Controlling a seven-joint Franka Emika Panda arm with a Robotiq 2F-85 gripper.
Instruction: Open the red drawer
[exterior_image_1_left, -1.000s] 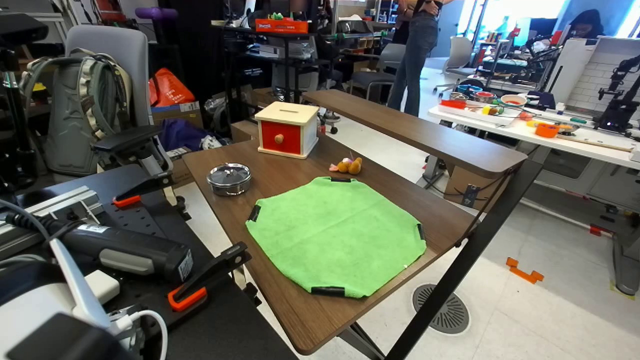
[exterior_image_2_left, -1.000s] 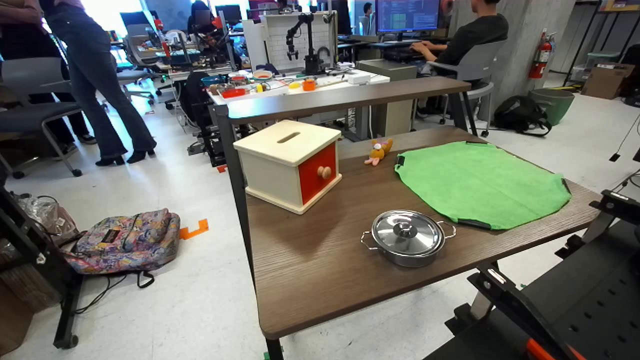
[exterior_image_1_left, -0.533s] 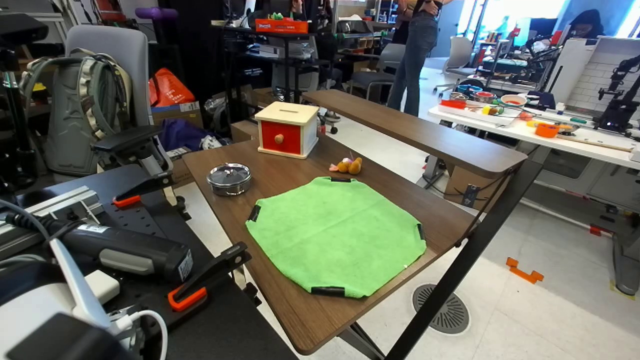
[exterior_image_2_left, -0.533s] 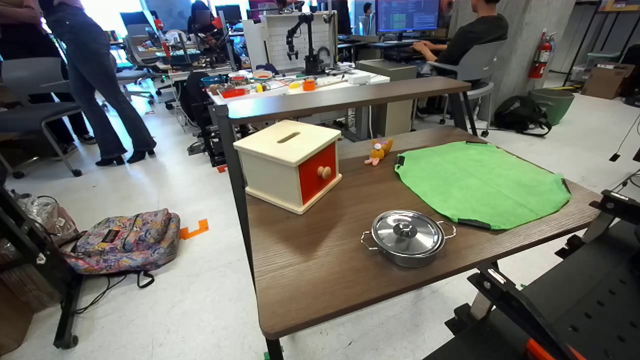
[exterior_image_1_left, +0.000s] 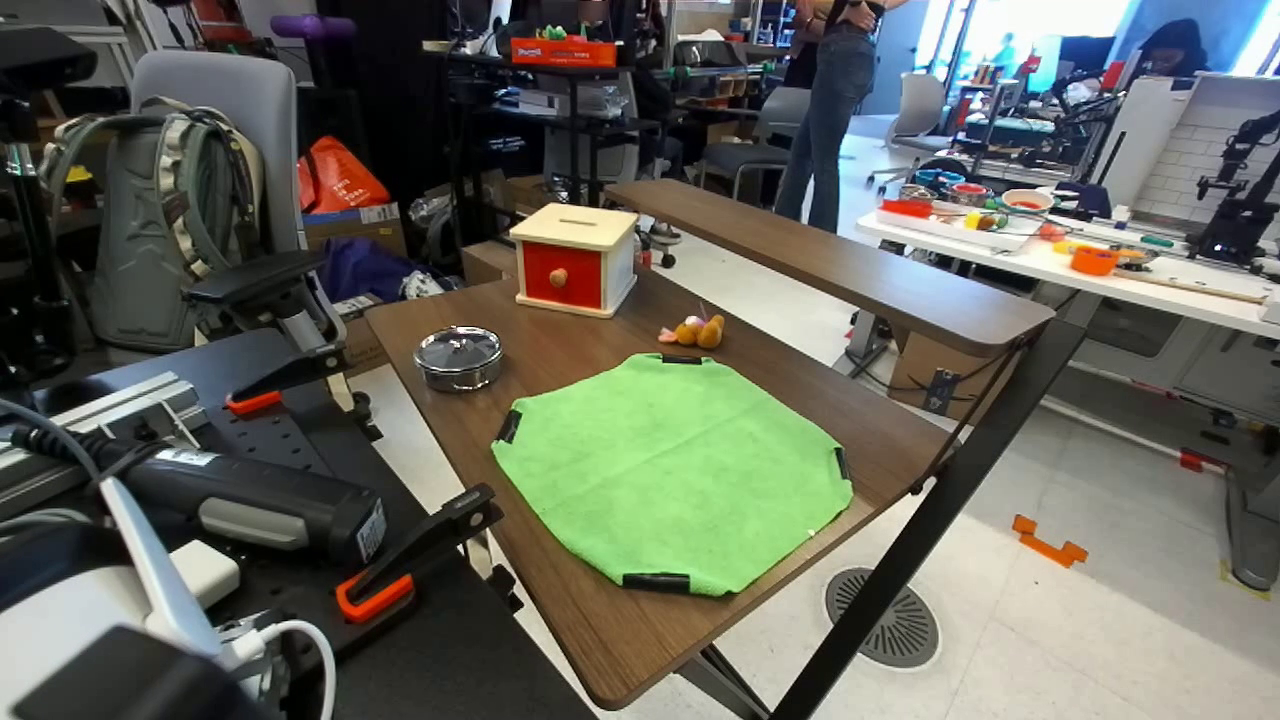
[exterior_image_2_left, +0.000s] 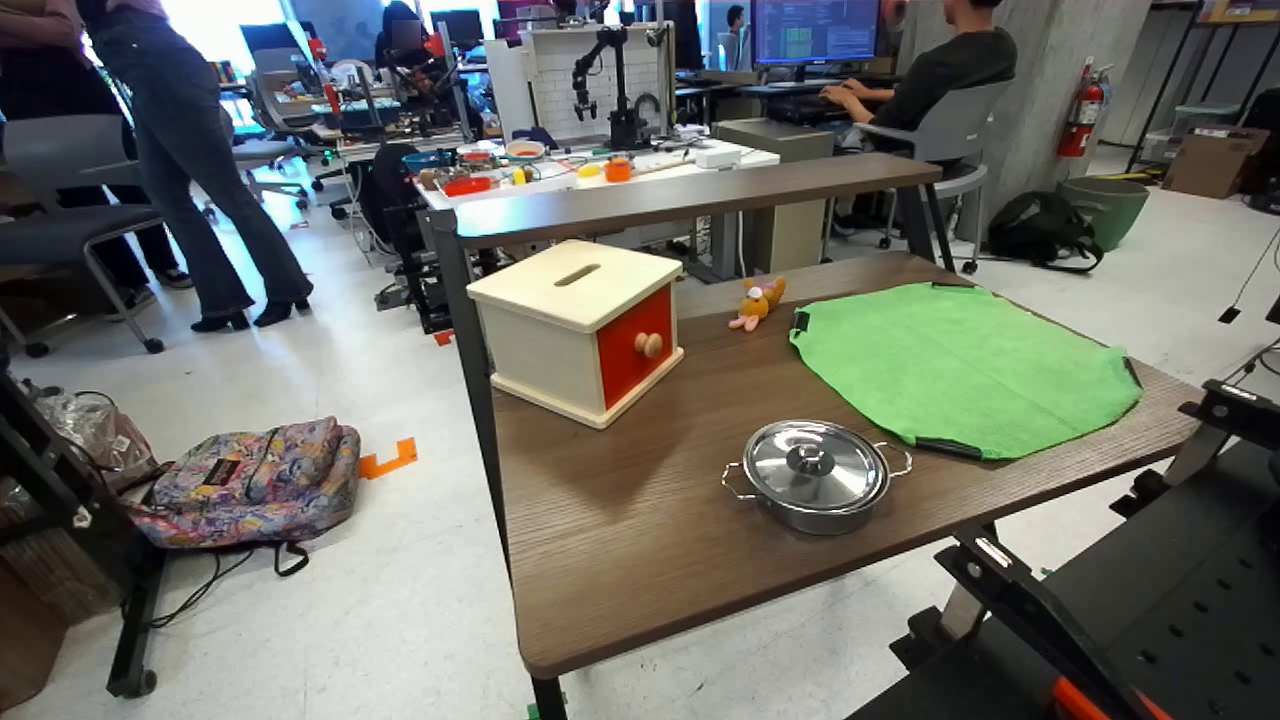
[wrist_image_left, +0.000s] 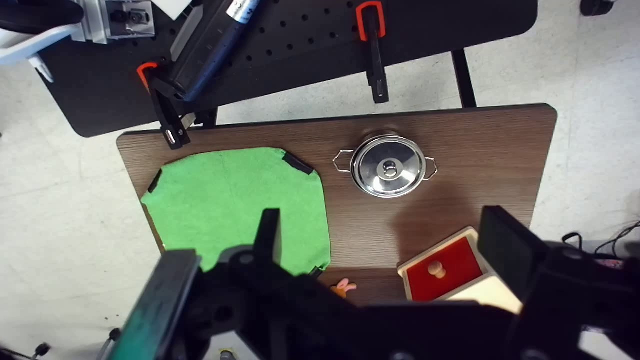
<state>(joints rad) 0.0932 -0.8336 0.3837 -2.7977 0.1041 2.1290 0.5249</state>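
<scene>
- Approaching the knob (wrist_image_left: 436, 270) is, in my judgement, the step in hand; I am not touching it yet.
- The red drawer (exterior_image_2_left: 620, 355) looks fully closed and faces roughly toward the silver pot (exterior_image_2_left: 815, 478); its box (exterior_image_2_left: 570, 345) stands near that pot.
- My gripper (wrist_image_left: 382, 220) shows only in the wrist view, with its fingers (wrist_image_left: 270, 234) wide apart and holding nothing.
- I should come down between the pot and the box, bring one finger to each side of the knob, and close gently, because a round knob may slip.
- Then I should pull straight and slowly toward the pot, and stop before the drawer can push it.
- A jerk may drag the whole box.
</scene>
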